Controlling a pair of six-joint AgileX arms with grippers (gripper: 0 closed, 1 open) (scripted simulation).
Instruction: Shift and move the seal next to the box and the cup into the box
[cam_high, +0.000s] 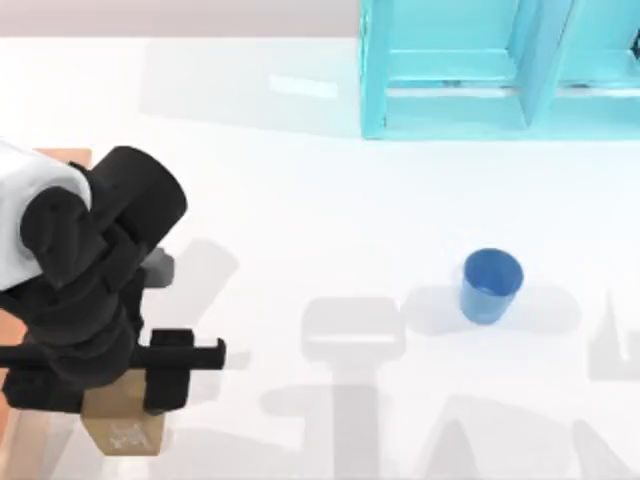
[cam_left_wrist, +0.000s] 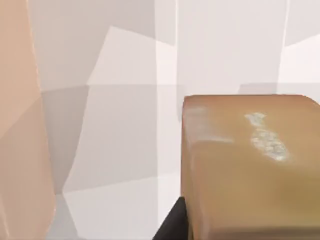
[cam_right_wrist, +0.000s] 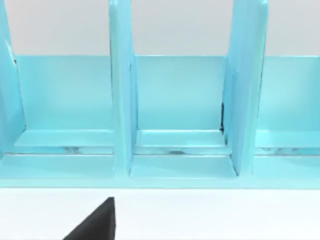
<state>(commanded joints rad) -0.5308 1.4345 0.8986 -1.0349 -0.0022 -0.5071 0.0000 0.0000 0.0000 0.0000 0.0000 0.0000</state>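
Note:
The seal (cam_high: 125, 435) is a golden-tan block at the table's front left, with its pale speckled mark facing up. My left gripper (cam_high: 130, 395) stands right over it and is shut on it. In the left wrist view the seal (cam_left_wrist: 250, 165) looms close, with a black fingertip (cam_left_wrist: 172, 225) against its side. The box (cam_high: 62, 157) shows as orange-brown patches at the left edge, mostly hidden under my left arm, and its pale wall (cam_left_wrist: 20, 125) rises beside the seal. The blue cup (cam_high: 492, 285) stands upright at centre right, far from both. A black fingertip (cam_right_wrist: 97, 222) of my right gripper points at the shelf.
A cyan shelf unit (cam_high: 470, 70) with upright dividers stands at the back right of the table; its compartments (cam_right_wrist: 175, 100) face the right wrist camera. White tabletop stretches between the seal and the cup.

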